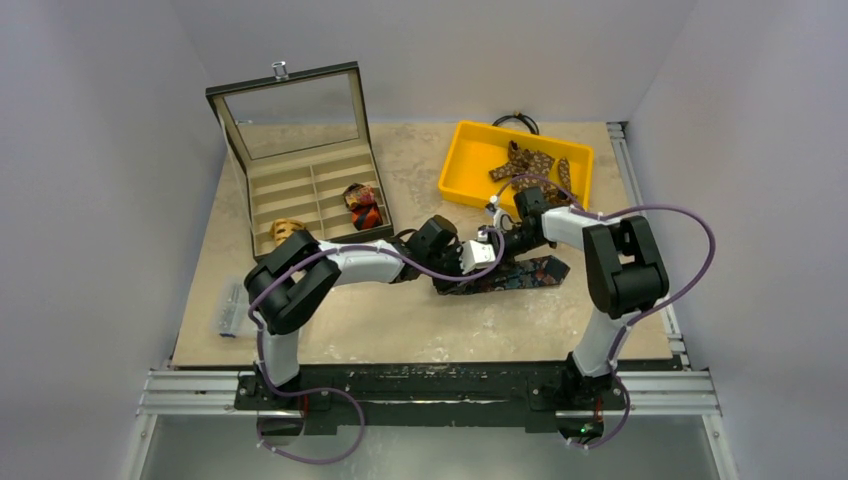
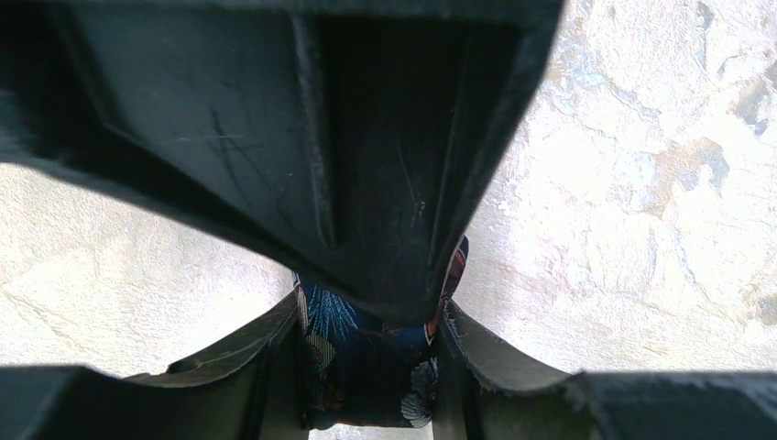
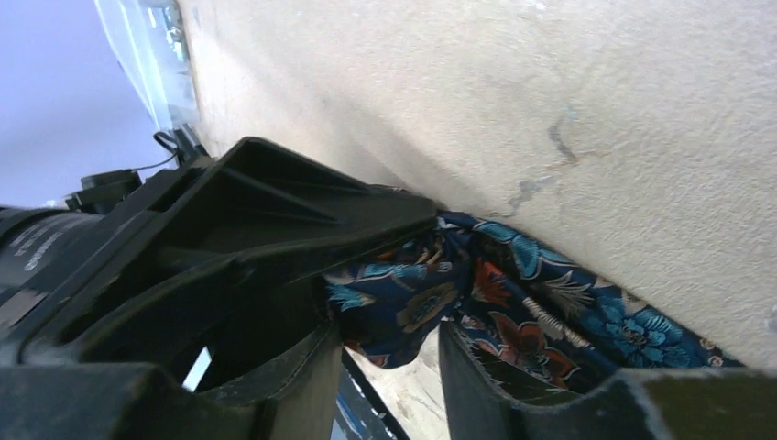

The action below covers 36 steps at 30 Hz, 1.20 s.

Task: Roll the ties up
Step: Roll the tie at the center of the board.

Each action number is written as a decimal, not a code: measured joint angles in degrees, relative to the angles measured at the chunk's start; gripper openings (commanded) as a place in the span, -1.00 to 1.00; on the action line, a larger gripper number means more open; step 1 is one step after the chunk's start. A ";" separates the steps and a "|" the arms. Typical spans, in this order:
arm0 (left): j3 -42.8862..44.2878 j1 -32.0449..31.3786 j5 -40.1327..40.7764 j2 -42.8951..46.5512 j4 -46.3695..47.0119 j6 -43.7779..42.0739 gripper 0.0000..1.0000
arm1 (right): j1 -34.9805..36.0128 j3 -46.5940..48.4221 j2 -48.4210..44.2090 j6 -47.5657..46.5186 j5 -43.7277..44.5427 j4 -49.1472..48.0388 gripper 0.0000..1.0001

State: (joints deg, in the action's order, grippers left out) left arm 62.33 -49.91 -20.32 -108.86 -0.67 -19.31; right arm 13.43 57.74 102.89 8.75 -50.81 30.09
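A dark navy floral tie [image 1: 525, 274] lies as a strip on the table's middle, its left end bunched between both grippers. My left gripper [image 1: 453, 267] is shut on that end; in the left wrist view the tie [image 2: 359, 356] fills the gap of the gripper [image 2: 368, 337]. My right gripper [image 1: 488, 249] meets it from the right; in its wrist view the gripper [image 3: 385, 341] pinches a fold of the tie [image 3: 550, 312]. Brown dotted ties [image 1: 530, 165] lie in a yellow bin [image 1: 470, 185]. A red-orange coil [image 1: 362, 205] and a tan coil [image 1: 287, 230] sit in a box.
The open compartment box [image 1: 300, 185] with its glass lid up stands at the back left. A black cable loop [image 1: 515, 122] lies behind the yellow bin. A clear plastic item [image 1: 230, 310] lies at the table's left edge.
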 measured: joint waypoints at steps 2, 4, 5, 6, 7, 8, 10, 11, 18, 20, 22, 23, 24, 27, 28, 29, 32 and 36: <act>0.15 -0.04 0.13 -0.04 -0.26 0.00 -0.35 | 0.00 0.00 1.60 0.07 0.13 -0.26 -0.63; 0.33 -0.11 0.24 -0.20 -0.44 -0.02 -0.31 | 0.00 0.11 2.75 0.76 -1.33 -0.66 -1.00; 0.37 -0.11 0.28 -0.22 -0.52 -0.02 -0.26 | -0.02 0.24 2.84 0.83 -1.70 -0.72 -1.00; 0.39 -0.11 0.33 -0.26 -0.55 -0.02 -0.20 | -0.02 0.33 2.84 0.74 -1.77 -0.70 -1.00; 0.42 -0.11 0.33 -0.26 -0.57 -0.02 -0.10 | -0.02 0.37 2.84 0.63 -1.75 -0.68 -1.00; 0.44 -0.11 0.31 -0.26 -0.59 -0.02 0.01 | -0.09 0.37 2.86 0.59 -1.81 -0.57 -1.00; 0.46 -0.11 0.20 -0.28 -0.68 -0.22 0.19 | -0.22 0.37 2.86 0.26 -1.68 -0.39 -1.00; 0.44 -0.07 0.02 -0.31 -0.72 -0.26 0.25 | -0.35 0.37 2.86 0.00 -1.44 -0.17 -1.00; -2.10 2.08 -5.40 0.13 3.34 -0.35 0.34 | -2.69 0.90 4.24 -1.73 0.68 3.37 -1.00; -2.36 2.60 -6.84 0.09 4.33 -0.22 0.32 | -3.06 1.40 4.74 -2.01 1.49 4.44 -1.00; -2.34 2.82 -7.78 -0.17 5.40 0.17 0.27 | -3.28 1.95 5.20 -2.29 2.60 5.46 -1.00; -2.25 2.93 -8.35 -0.48 6.25 0.37 0.25 | -3.32 2.19 5.51 -2.51 3.74 5.62 -1.00; -2.03 2.97 -8.85 -0.98 7.02 0.68 0.24 | -3.32 2.36 5.95 -2.80 5.11 5.64 -1.00; -1.29 3.04 -10.25 -2.67 9.68 1.64 0.22 | -3.56 2.99 7.93 -3.19 7.48 6.84 -1.00; -1.25 3.08 -10.62 -2.97 10.36 1.86 0.22 | -3.65 3.48 8.35 -3.19 7.58 7.58 -1.00; -1.22 3.10 -10.93 -3.23 10.95 2.25 0.22 | -3.63 3.91 8.61 -3.23 7.74 8.13 -1.00; -1.22 3.28 -11.58 -3.74 12.41 3.10 0.23 | -3.52 4.98 9.42 -3.43 8.11 9.51 -1.00; -1.22 3.28 -11.87 -3.87 13.31 3.21 0.30 | -3.52 5.75 10.21 -3.45 8.13 10.58 -1.00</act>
State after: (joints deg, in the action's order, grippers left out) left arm 61.10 -46.63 -32.18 -112.73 12.64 -16.10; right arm 9.91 63.48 113.10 5.30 -42.68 40.66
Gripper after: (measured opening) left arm 0.628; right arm 0.008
